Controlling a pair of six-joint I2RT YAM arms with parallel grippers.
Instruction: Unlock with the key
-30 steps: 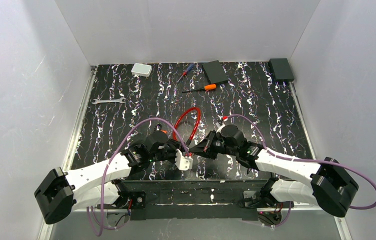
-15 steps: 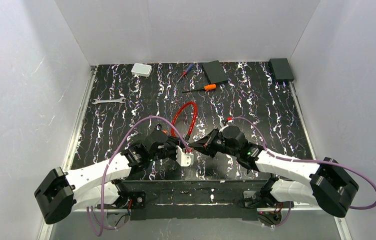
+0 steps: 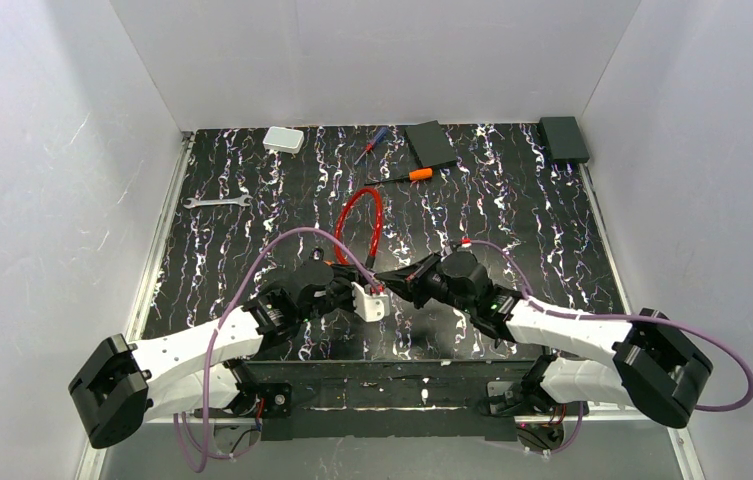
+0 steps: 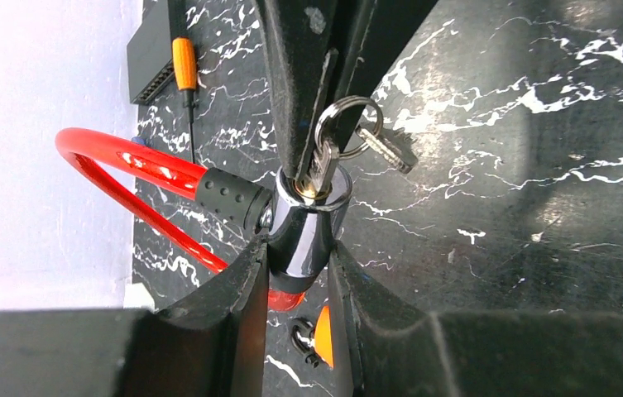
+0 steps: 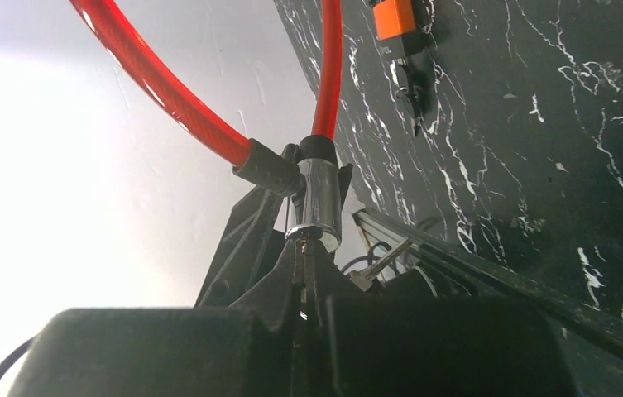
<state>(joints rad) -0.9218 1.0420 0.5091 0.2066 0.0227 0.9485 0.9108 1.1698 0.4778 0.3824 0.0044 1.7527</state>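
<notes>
Left hand [image 4: 299, 248]: clenched around the shiny chrome lock barrel [image 4: 301, 227] at the end of the glossy red cable loop [image 4: 134, 161].
Right hand [image 4: 309, 169]: pinched shut on the small silvery key [image 4: 322, 163].
Key's place: between the right hand's fingertips, its bit sunk in the keyhole on the barrel's end, just beyond the left hand's fingertips.
Step in hand: by my judgement, turning the seated key.
Doing it well: roll the right wrist about the barrel's own axis, with no sideways pull; the left hand should grip firmly so the barrel cannot spin along.
Key's look: thin bright metal, its head mostly hidden by dark fingers; a wire ring [image 4: 349, 124] through it carries a dangling spare key [image 4: 386, 149].
</notes>
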